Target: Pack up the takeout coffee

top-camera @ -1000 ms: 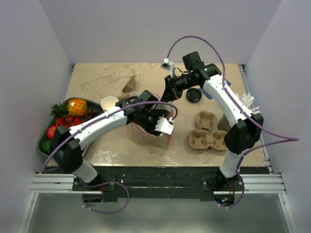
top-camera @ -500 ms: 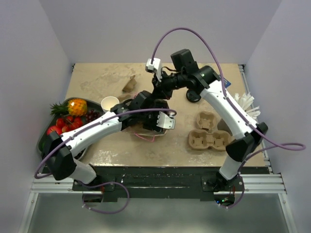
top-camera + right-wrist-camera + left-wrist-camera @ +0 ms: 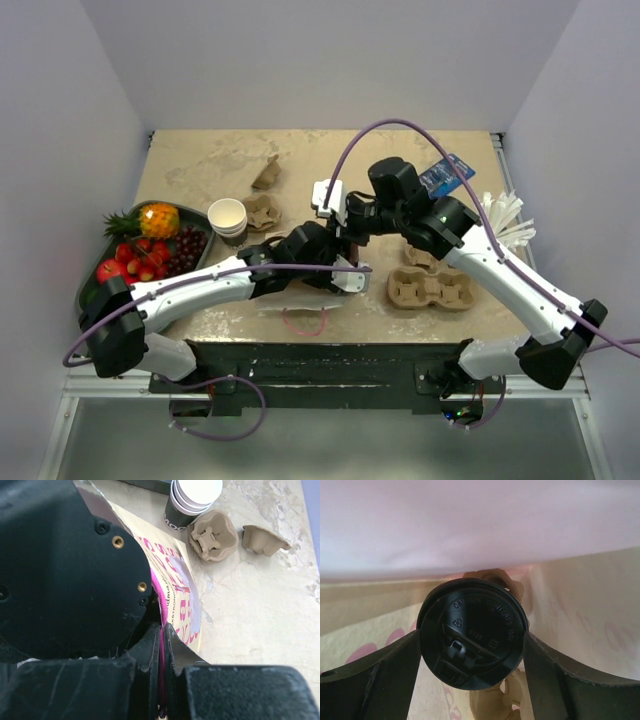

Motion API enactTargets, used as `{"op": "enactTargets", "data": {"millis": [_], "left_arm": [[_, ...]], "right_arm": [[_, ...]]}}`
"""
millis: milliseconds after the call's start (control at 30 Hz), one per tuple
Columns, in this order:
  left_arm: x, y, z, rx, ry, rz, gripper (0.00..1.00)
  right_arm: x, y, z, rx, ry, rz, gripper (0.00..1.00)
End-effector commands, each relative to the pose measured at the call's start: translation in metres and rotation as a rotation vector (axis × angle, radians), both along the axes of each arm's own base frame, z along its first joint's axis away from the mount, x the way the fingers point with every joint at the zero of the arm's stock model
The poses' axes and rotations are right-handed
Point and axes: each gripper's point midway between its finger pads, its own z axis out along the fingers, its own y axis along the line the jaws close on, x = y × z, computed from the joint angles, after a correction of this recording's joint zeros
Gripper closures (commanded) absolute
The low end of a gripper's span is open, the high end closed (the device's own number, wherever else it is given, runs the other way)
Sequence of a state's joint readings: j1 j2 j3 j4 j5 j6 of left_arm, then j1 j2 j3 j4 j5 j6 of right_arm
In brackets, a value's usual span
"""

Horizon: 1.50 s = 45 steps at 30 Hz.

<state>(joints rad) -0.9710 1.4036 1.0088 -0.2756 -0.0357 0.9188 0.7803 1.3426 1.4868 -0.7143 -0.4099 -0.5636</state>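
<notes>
The takeout coffee's black lid [image 3: 472, 632] fills the left wrist view, inside a white paper bag [image 3: 570, 610] with pink print. My left gripper [image 3: 472, 636] has both fingers pressed against the lid's sides. A brown cardboard carrier piece [image 3: 495, 702] lies under the cup. In the top view the bag [image 3: 312, 297] is tipped toward the near edge, and the left wrist hides the cup. My right gripper [image 3: 162, 647] is shut on the bag's pink handle [image 3: 161, 665] at its rim, just behind the left wrist [image 3: 345, 272].
Stacked lidless cups [image 3: 228, 216] stand left of centre with cardboard pieces [image 3: 263, 212] beside them. A cardboard cup carrier [image 3: 430, 287] lies right of the bag. A fruit tray [image 3: 92, 298] sits at the left edge. White cutlery [image 3: 505, 215] and a blue packet [image 3: 446, 175] lie far right.
The right arm has swung in and toward the near edge with the bag's handle. The bag has tipped down from upright. The left arm has kept its gripper nearly in place, staying in the bag.
</notes>
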Motion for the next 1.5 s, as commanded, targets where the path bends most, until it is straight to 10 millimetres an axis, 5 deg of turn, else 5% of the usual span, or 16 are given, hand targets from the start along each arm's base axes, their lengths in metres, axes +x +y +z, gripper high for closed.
{"op": "enactTargets", "data": {"millis": [0, 200, 533, 633, 933, 1133, 1467], "left_arm": [[-0.006, -0.002, -0.002, 0.022, -0.019, -0.015, 0.42], [-0.035, -0.006, -0.011, 0.087, 0.079, -0.078, 0.47], [-0.044, -0.016, 0.027, -0.014, 0.112, -0.083, 0.54], [-0.038, -0.013, 0.021, 0.001, 0.091, -0.065, 0.54], [0.017, -0.031, 0.052, -0.121, -0.009, 0.054, 0.55], [0.014, -0.021, 0.070, -0.146, 0.056, 0.078, 0.55], [-0.017, -0.008, 0.039, -0.173, 0.364, 0.094, 0.56]], "right_arm": [[-0.008, 0.016, 0.042, 0.131, -0.150, 0.048, 1.00], [-0.008, 0.015, 0.041, 0.121, -0.199, 0.035, 1.00], [-0.006, 0.012, 0.043, 0.091, -0.313, 0.033, 1.00], [0.001, 0.013, 0.049, 0.100, -0.343, 0.006, 1.00], [0.027, 0.006, 0.053, 0.042, -0.445, -0.085, 1.00], [0.024, -0.002, 0.031, 0.005, -0.413, -0.097, 1.00], [0.017, -0.003, 0.009, -0.003, -0.374, -0.091, 1.00]]}}
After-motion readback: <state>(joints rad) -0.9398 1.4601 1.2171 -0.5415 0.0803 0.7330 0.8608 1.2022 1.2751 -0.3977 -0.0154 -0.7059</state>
